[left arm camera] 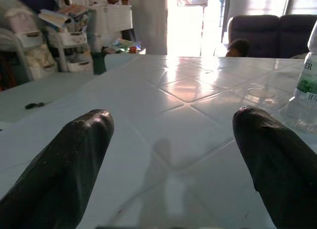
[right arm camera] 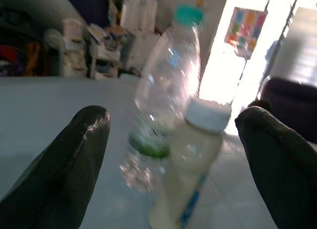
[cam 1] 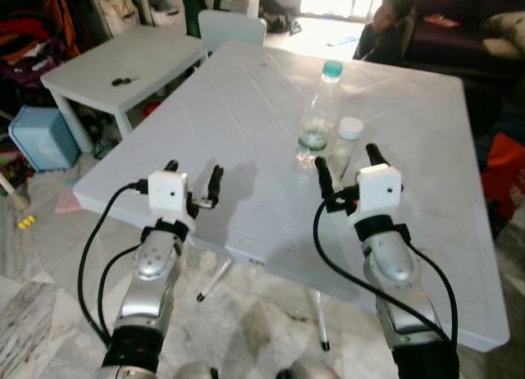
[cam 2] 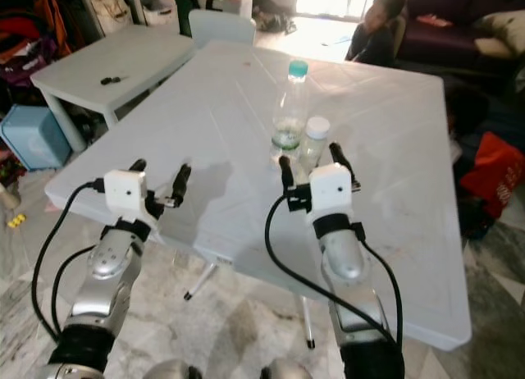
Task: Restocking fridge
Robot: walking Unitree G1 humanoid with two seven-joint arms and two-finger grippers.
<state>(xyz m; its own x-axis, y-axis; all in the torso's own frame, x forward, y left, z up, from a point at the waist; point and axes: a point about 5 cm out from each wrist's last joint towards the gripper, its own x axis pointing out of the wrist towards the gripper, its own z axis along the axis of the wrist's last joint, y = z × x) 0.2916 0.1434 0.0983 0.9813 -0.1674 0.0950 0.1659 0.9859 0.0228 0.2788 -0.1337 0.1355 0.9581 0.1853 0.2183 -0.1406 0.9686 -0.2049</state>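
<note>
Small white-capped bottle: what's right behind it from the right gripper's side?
Behind the small bottle stands the tall clear bottle with a teal cap, on the white table. The small one covers part of its base. The right gripper is open, short of both.

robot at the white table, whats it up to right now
The robot stands at a white table with both arms raised over its near edge. Its right gripper is open and lined up just short of two bottles standing close together: a tall clear water bottle with a teal cap and a shorter bottle with a white cap. Neither is held yet. The left gripper is open too, over bare tabletop. A person sits beyond the far side of the table.
</note>
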